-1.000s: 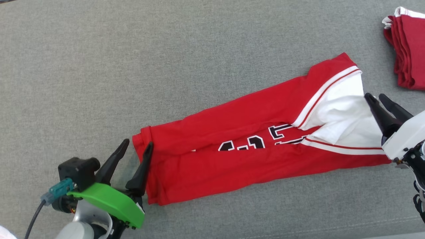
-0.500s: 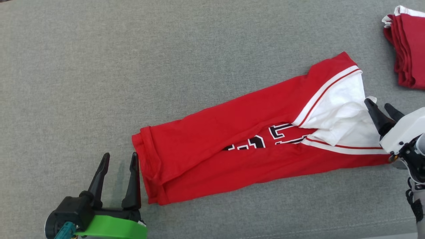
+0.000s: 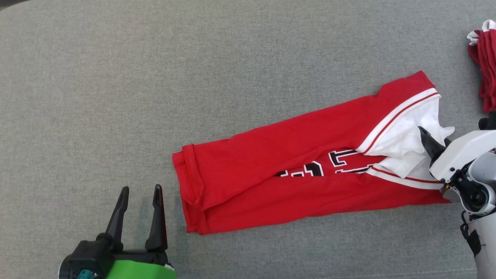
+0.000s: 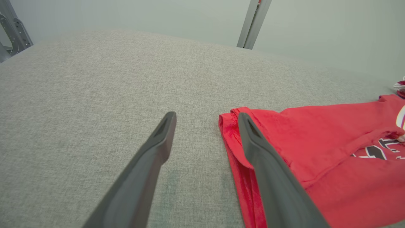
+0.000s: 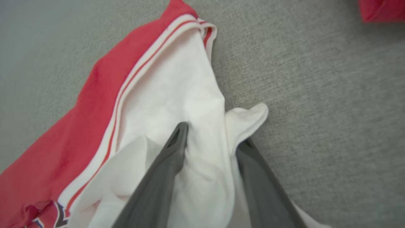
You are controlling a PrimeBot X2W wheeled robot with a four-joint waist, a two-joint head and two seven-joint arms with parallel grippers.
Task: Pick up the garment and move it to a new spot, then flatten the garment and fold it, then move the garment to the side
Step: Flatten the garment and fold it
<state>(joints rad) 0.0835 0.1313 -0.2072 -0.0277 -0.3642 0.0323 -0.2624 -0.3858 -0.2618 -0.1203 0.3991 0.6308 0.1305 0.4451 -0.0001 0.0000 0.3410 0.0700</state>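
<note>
Left gripper (image 3: 141,188): backed off the red hem (image 3: 184,174) it was touching a second ago and now standing just beside it, jaws spread wide, carrying nothing. Right gripper (image 5: 215,134): I am working it into the white sleeve end, fingers partly apart with a bunch of white cloth between them; whether they are pinching it I cannot tell. Garment (image 3: 279,166): red jersey, white trim, black numerals, lying folded lengthwise as a long band on the grey padded surface (image 3: 116,97), a short gap from the red stack (image 3: 486,66) at far right. Handling, as I am judging it: light, soft, limp, sagging wherever unsupported. It is best taken at both short ends, through all layers, so the fold is not slipping open.
</note>
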